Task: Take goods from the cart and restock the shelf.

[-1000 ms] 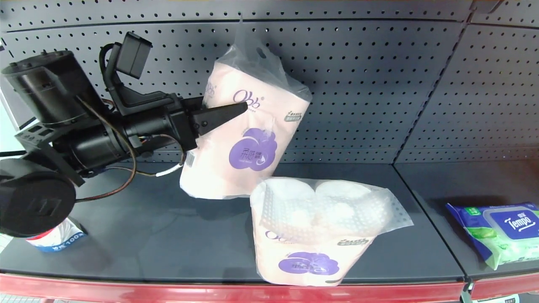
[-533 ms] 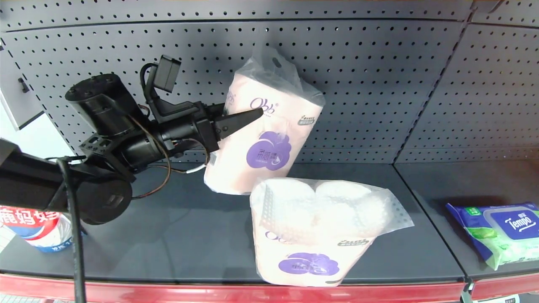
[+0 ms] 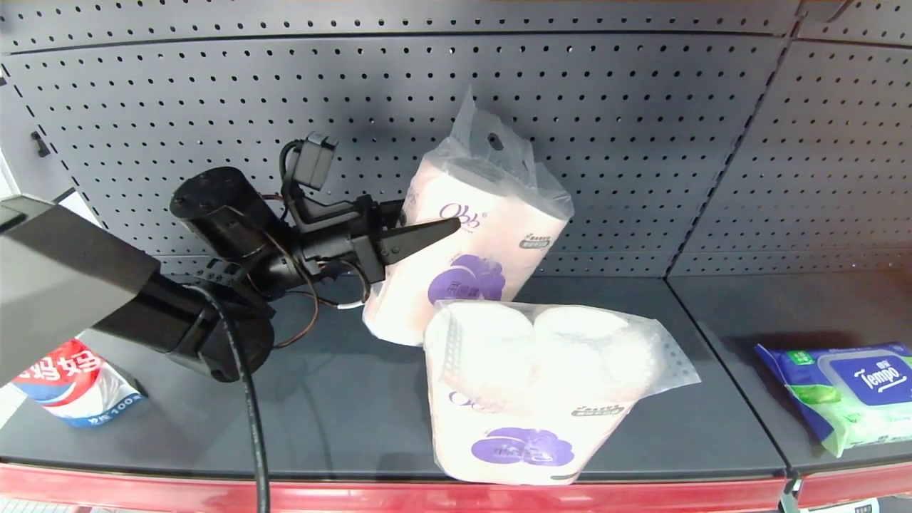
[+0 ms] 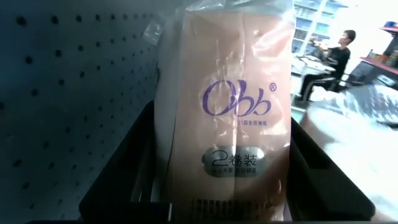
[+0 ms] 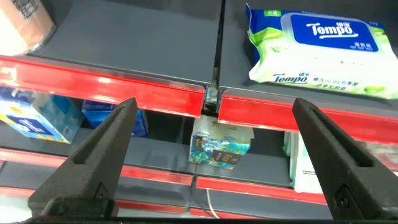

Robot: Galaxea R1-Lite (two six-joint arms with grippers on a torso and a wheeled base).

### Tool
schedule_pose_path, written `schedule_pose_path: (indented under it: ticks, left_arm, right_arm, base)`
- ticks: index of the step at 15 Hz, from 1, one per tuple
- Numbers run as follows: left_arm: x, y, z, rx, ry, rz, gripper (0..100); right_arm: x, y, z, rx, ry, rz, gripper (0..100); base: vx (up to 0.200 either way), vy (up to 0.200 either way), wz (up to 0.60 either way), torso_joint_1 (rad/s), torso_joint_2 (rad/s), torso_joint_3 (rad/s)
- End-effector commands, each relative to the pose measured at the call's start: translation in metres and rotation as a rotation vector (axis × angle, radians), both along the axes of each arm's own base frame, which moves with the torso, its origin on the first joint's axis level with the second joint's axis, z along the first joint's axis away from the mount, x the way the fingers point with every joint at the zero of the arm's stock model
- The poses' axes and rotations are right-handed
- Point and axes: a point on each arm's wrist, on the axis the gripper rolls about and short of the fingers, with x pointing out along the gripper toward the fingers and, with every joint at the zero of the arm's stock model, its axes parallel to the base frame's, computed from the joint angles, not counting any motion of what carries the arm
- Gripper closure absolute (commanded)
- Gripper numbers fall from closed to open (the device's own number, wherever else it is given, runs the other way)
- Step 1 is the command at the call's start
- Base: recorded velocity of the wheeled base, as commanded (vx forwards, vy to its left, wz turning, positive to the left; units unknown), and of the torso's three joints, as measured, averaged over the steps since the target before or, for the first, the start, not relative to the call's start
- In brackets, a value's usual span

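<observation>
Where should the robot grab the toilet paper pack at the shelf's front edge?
Probably around the lower body of the front toilet paper pack, from the front, squeezing its sides: it stands upright at the shelf edge, and its loose plastic top looks floppy.

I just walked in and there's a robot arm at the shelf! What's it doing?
The robot is restocking the shelf. Its left gripper is clamped on a pink toilet paper pack, holding it tilted near the shelf's back wall. A second pack stands at the front edge. The right gripper is open and holds nothing.
</observation>
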Motion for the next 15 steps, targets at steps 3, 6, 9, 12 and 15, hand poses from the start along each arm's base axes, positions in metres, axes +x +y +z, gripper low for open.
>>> schedule_pose_path:
  ticks: [3, 6, 9, 12, 15]
  left_arm:
    - [0.018, -0.0077, -0.022, -0.007, 0.061, -0.028, 100]
    - [0.0187, -0.0075, -0.0252, -0.001, 0.077, -0.038, 100]
    - [0.0186, -0.0066, -0.0277, 0.014, 0.081, -0.064, 100]
    - [0.0181, -0.0071, -0.0272, 0.014, 0.086, -0.068, 100]
    - [0.0196, -0.0032, -0.0274, 0.015, 0.09, -0.057, 100]
  right_arm:
    - [0.0002, 0.0, 0.0003, -0.008, 0.002, 0.002, 0]
    - [0.0002, 0.0001, 0.0003, -0.013, 0.001, 0.005, 0]
    - [0.0002, 0.0, 0.0003, -0.015, 0.001, 0.003, 0]
    - [0.0002, 0.0001, 0.0003, -0.016, 0.001, 0.005, 0]
    - [0.0002, 0.0001, 0.0003, -0.027, 0.0, 0.007, 0]
  base:
    - [0.0, 0.0, 0.0, 0.0, 0.0, 0.0]
    - [0.0, 0.0, 0.0, 0.0, 0.0, 0.0]
    - [0.0, 0.0, 0.0, 0.0, 0.0, 0.0]
    - [0.0, 0.0, 0.0, 0.0, 0.0, 0.0]
    - [0.0, 0.0, 0.0, 0.0, 0.0, 0.0]
